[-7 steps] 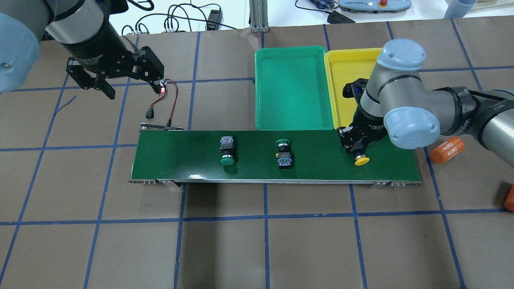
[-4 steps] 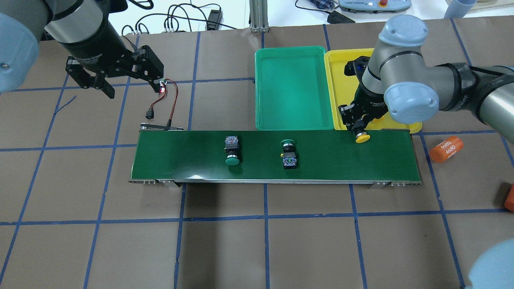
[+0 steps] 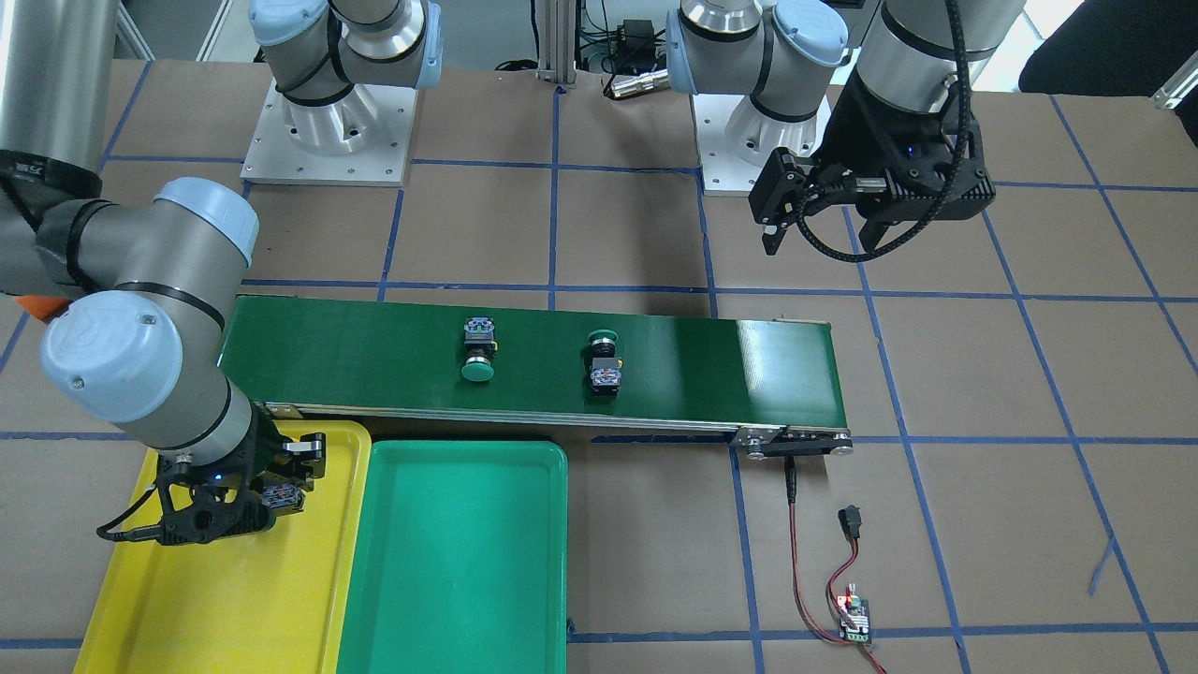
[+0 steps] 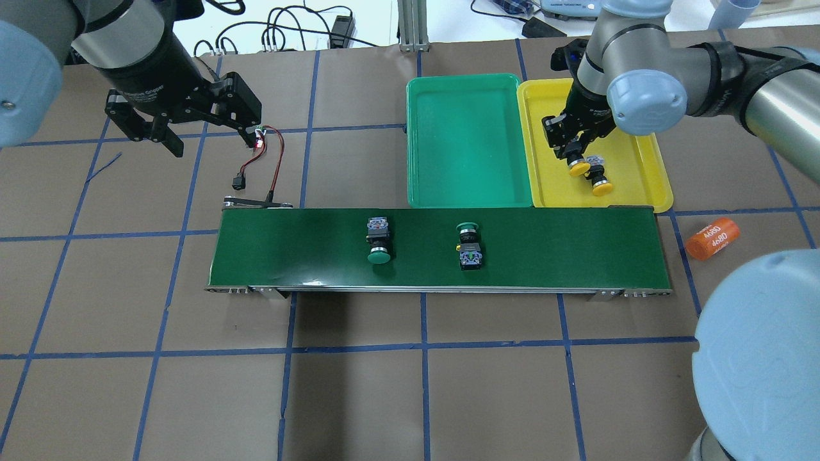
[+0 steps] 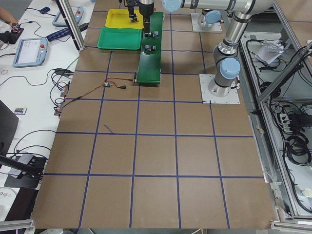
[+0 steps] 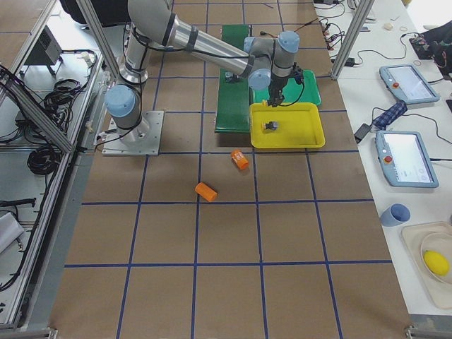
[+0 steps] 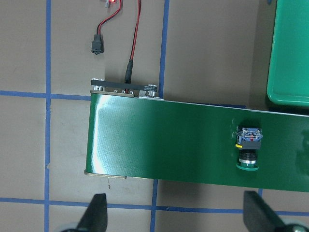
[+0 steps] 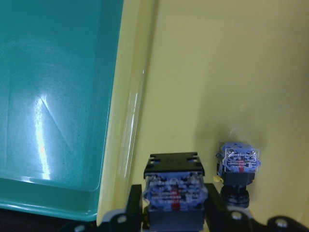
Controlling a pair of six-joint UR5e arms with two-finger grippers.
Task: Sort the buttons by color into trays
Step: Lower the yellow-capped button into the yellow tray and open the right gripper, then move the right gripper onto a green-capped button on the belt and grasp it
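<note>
Gripping a yellow button [image 4: 579, 168], the right hand [image 4: 572, 155] hangs over the yellow tray [image 4: 644, 173], beside another yellow button [image 4: 601, 186]. The left hand [image 4: 211, 139] is open. Two green buttons [image 4: 378, 244] [image 4: 469, 244] lie on the conveyor belt [image 4: 288, 250].

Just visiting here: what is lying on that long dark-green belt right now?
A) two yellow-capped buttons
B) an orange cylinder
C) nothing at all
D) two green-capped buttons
D: one green-capped button and a second green-capped button lie on the belt, while the right gripper holds a yellow-capped button at the yellow tray.
</note>
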